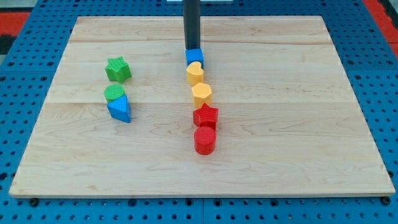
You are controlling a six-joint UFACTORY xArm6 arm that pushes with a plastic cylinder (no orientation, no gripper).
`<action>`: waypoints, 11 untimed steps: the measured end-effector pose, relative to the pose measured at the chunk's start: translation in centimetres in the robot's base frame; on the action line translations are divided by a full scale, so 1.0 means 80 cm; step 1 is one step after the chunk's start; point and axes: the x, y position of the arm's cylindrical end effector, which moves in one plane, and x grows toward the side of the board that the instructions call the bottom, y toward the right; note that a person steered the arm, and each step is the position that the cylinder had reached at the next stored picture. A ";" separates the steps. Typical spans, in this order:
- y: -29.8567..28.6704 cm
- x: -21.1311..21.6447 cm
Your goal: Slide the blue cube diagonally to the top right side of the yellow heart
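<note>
Entry, step in hand: the tip [192, 49] is standing at the upper centre of the frame, touching or just behind the top edge of the blue cube [194, 57]. The cube is sitting directly above the yellow heart [195, 73] and appears to be touching it. A straight push down the frame would likely be driving the cube into the heart and disturbing the column below. The better course, as a judgement, is working round to the cube's left side and nudging it toward the view's right, so that it is ending up diagonally off the heart's upper right and clear of it (short strokes are suiting a block this light).

Jaws: none are fitted; the arm is ending in a plain dark rod, so nothing is opening, closing or holding.

Item, blue cube: small, bright blue, squarish, its top in plain view in front of the rod.

Item, yellow heart: pale yellow, lobed, heading a column running down the frame's centre: a yellow hexagonal block [201, 94], a red star [205, 116], a red cylinder [204, 140].

Others, left of centre: a green star [118, 69], a green cylinder [114, 94], a blue triangular block [120, 110].
</note>
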 end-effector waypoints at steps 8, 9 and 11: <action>0.057 0.074; 0.097 0.083; 0.154 0.010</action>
